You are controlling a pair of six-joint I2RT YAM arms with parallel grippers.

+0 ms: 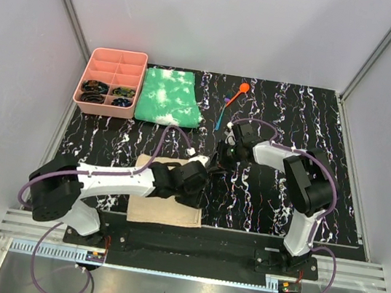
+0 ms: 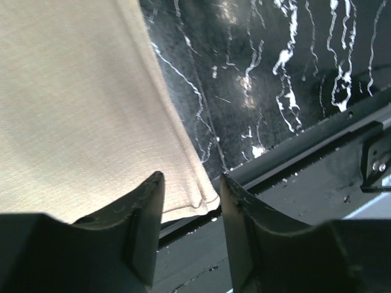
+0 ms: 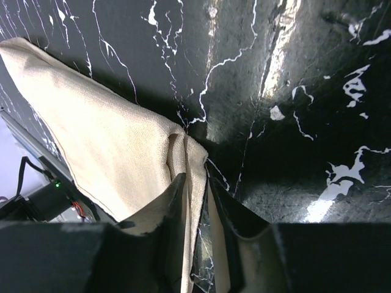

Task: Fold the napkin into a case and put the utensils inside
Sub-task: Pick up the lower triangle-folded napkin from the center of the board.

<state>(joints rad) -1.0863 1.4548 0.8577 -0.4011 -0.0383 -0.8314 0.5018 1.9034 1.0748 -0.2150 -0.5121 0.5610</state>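
Napkin (image 3: 116,146) corner pinched by low right claw (image 3: 197,183).

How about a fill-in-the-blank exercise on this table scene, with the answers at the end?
The right gripper pinches a fold of the napkin, while the left gripper, over its corner, is ____. The spoon has a round ____ head. In the top view, the pink compartment tray stands ____ of the green-and-white cloth. Missing words: open; orange; left.

Left arm (image 1: 113,177) covers much of the napkin (image 1: 160,213).
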